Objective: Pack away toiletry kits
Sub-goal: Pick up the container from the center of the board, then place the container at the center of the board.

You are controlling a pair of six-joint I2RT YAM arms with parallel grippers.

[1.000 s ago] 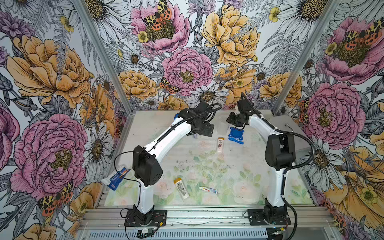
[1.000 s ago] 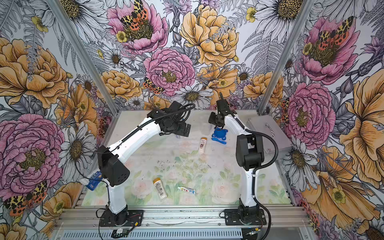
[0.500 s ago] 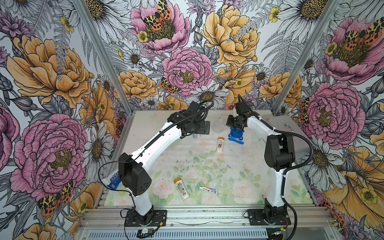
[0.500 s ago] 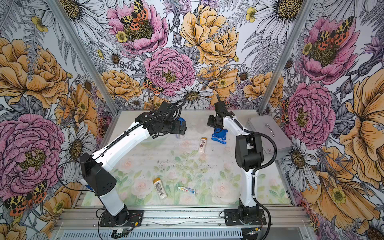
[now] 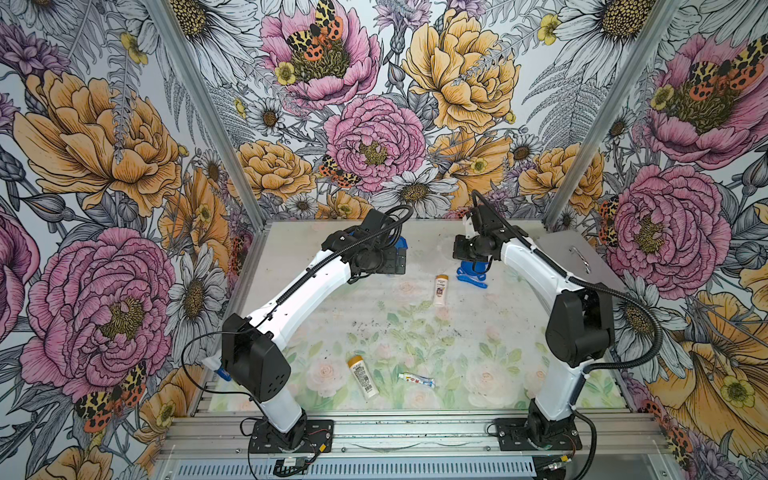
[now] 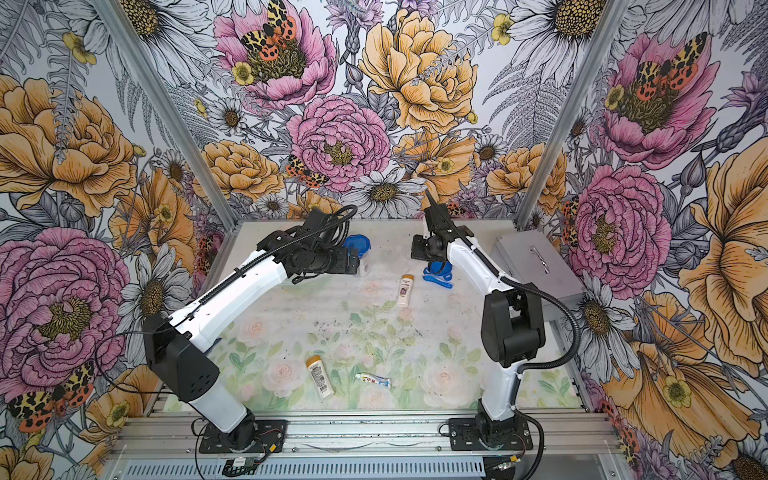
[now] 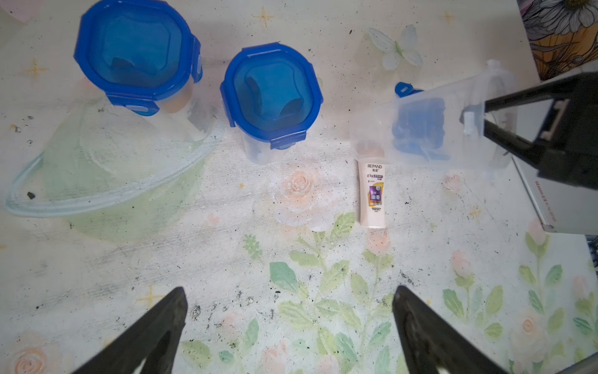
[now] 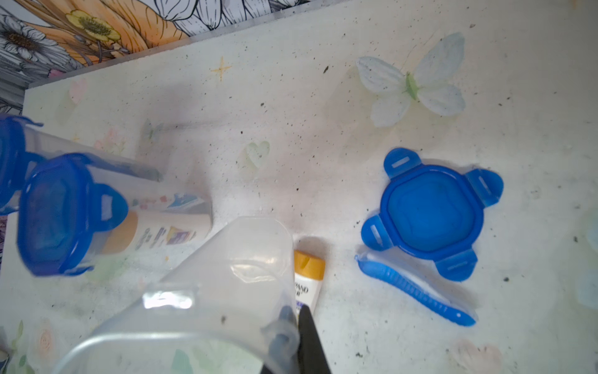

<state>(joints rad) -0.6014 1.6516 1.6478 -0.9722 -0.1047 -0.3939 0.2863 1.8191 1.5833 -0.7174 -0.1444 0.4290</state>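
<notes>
**Floral tabletop, cup gripped**

Nearest us lie a bottle (image 5: 363, 377) and toothpaste tube (image 5: 417, 379), light and likely slick. Beyond, our right gripper (image 7: 482, 115) pinches the clear cup (image 8: 226, 275) by its thin, flexible rim, near lid (image 8: 430, 210) and toothbrush (image 8: 417, 291). Our left gripper (image 7: 289, 291) gapes empty by two sealed cups (image 7: 271, 94).

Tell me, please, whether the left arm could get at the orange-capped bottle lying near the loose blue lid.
Probably yes: the left gripper is open and empty, and bare table lies between it and the bottle. Only the clear cup in the right gripper crowds its cap end.
</notes>
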